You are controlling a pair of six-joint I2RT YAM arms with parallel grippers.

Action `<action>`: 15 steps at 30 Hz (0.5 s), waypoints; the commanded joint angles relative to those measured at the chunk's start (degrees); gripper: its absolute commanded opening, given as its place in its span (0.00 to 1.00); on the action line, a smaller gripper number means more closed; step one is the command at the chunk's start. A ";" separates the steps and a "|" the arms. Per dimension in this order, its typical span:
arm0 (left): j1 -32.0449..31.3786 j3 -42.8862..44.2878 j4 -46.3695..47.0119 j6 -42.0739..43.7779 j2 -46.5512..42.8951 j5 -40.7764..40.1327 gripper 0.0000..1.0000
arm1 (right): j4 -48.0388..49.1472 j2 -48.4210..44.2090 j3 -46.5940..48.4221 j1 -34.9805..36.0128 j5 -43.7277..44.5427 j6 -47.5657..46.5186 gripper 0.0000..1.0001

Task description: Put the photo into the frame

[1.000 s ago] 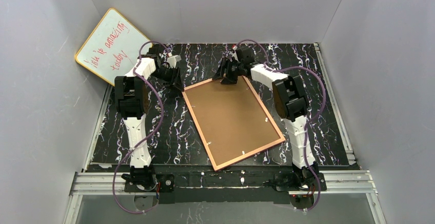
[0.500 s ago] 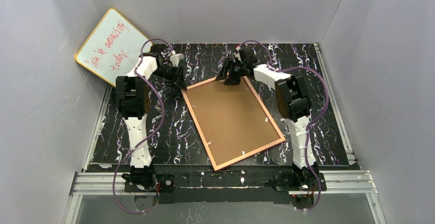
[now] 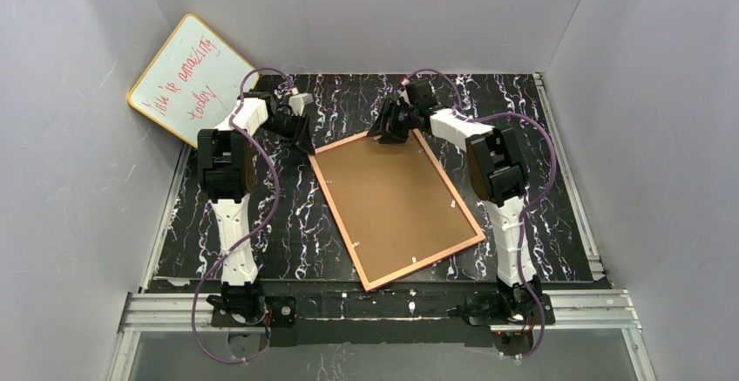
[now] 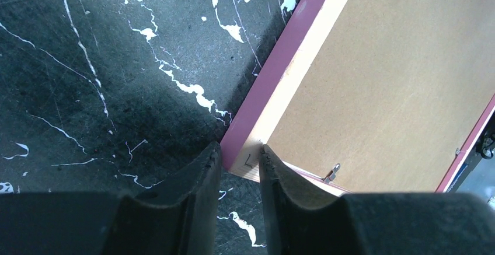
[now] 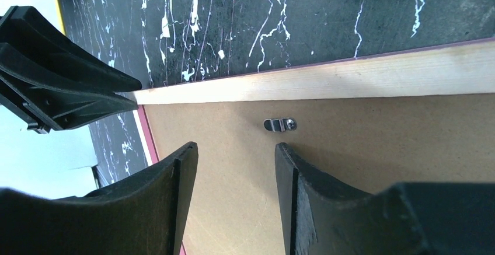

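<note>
The frame (image 3: 337, 221) lies face down in the middle of the table, pink rim around a brown backing board (image 3: 392, 202). The photo is hidden. My left gripper (image 3: 305, 141) is at the frame's far left corner. In the left wrist view the jaws (image 4: 240, 153) pinch that corner, one finger on the pink side (image 4: 280, 51), the other on the wood rear. My right gripper (image 3: 386, 134) hovers open over the backing board (image 5: 379, 144) near the far rail (image 5: 350, 80). A metal turn clip (image 5: 280, 125) lies just past its fingertips (image 5: 236, 147).
A yellow-edged whiteboard (image 3: 187, 76) with red writing leans in the back left corner. Grey walls close in three sides. The black marbled table (image 3: 288, 224) shows around the frame. My left gripper's fingers (image 5: 64, 86) show at the left of the right wrist view.
My left gripper shifted slightly at the frame's far left corner and its jaws have closed in on it. The right gripper stays over the far edge, jaws a little narrower.
</note>
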 commanded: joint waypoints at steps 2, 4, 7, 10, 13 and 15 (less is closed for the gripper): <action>-1.30 -3.57 -1.34 0.03 1.43 -3.46 0.25 | 0.36 2.65 3.25 -0.32 0.03 0.76 0.59; -1.32 -3.71 -1.19 0.16 1.23 -3.66 0.25 | 0.18 2.79 3.69 -0.32 0.54 0.68 0.59; -1.39 -3.83 -1.11 0.39 0.91 -3.81 0.25 | 0.42 3.12 3.94 -0.31 0.69 1.00 0.59; -1.52 -3.87 -1.16 0.54 0.82 -3.83 0.24 | 0.80 3.55 4.31 -0.23 0.83 1.46 0.58; -1.72 -4.00 -1.15 0.95 0.67 -3.91 0.24 | 0.91 4.06 4.85 -0.19 0.74 1.86 0.57; -1.96 -4.25 -1.16 1.24 0.58 -3.95 0.24 | 1.10 4.24 5.08 -0.10 0.77 2.13 0.57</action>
